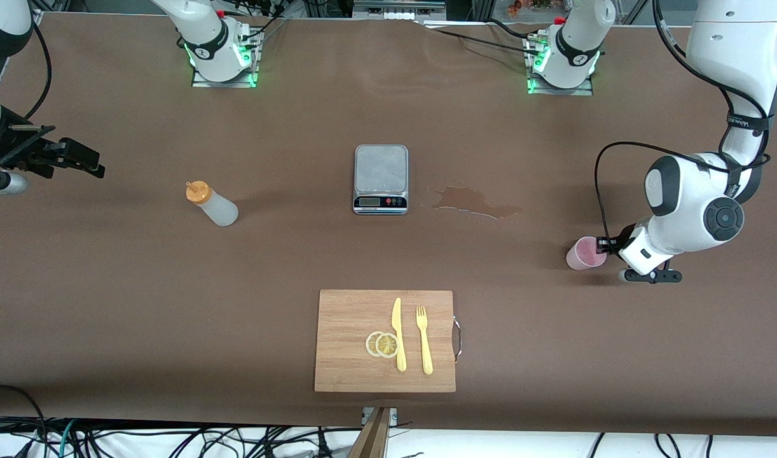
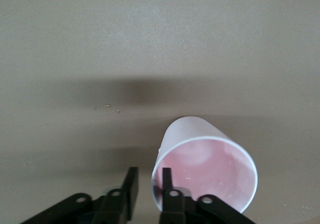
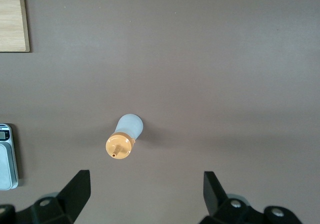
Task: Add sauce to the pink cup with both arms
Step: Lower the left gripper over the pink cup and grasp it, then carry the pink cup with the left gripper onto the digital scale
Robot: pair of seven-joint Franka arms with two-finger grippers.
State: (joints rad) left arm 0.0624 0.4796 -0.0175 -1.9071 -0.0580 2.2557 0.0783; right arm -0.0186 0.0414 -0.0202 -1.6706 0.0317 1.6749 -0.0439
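Note:
The pink cup point(image 1: 584, 254) stands on the table at the left arm's end. My left gripper point(image 1: 607, 244) is down at its rim. In the left wrist view, one finger point(image 2: 167, 183) is inside the cup point(image 2: 200, 149) and the other point(image 2: 131, 186) is outside. The jaws straddle the wall, narrowly open, with a gap at the outer finger. The sauce bottle point(image 1: 212, 203), whitish with an orange cap, stands upright toward the right arm's end. My right gripper point(image 1: 77, 159) hangs wide open and empty above the table at that end, apart from the bottle point(image 3: 125, 136).
A grey scale point(image 1: 381, 178) sits at the table's middle, with a wet stain point(image 1: 474, 202) beside it. A wooden cutting board point(image 1: 350, 343) nearer the front camera carries a yellow knife point(image 1: 398, 334), a fork point(image 1: 423, 340) and lemon slices point(image 1: 382, 344).

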